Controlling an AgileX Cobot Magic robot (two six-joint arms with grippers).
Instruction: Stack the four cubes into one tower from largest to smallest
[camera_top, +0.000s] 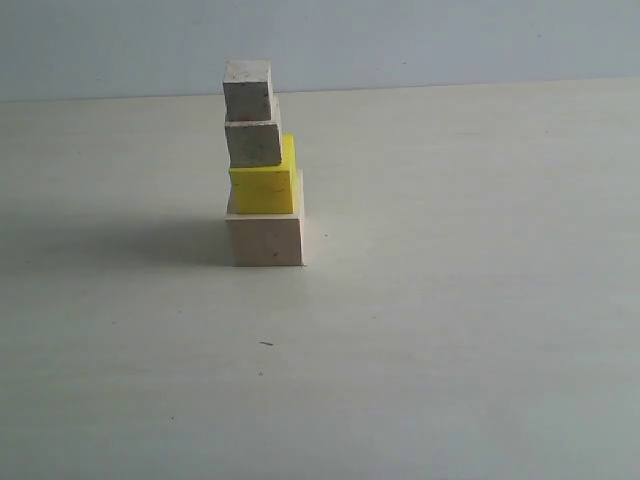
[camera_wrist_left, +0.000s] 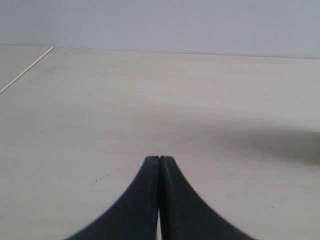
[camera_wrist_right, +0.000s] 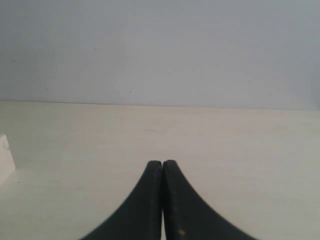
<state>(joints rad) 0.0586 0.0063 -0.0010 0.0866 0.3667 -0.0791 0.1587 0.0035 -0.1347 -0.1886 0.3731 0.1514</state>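
Note:
The tower (camera_top: 262, 170) stands left of centre in the exterior view. Its base is the largest pale wood cube (camera_top: 265, 238), then the bright yellow cube (camera_top: 265, 186), a small pale wood cube (camera_top: 253, 141) and the smallest cube (camera_top: 248, 89) on top, each set slightly off the one below. No arm shows in that view. My left gripper (camera_wrist_left: 159, 159) is shut with nothing between its black fingers, over bare table. My right gripper (camera_wrist_right: 162, 163) is likewise shut and empty; a pale cube's corner (camera_wrist_right: 5, 157) shows at the frame's edge.
The pale table (camera_top: 450, 300) spreads around the tower. A grey wall (camera_top: 450, 40) stands behind its far edge. A table edge line (camera_wrist_left: 27, 70) shows in the left wrist view.

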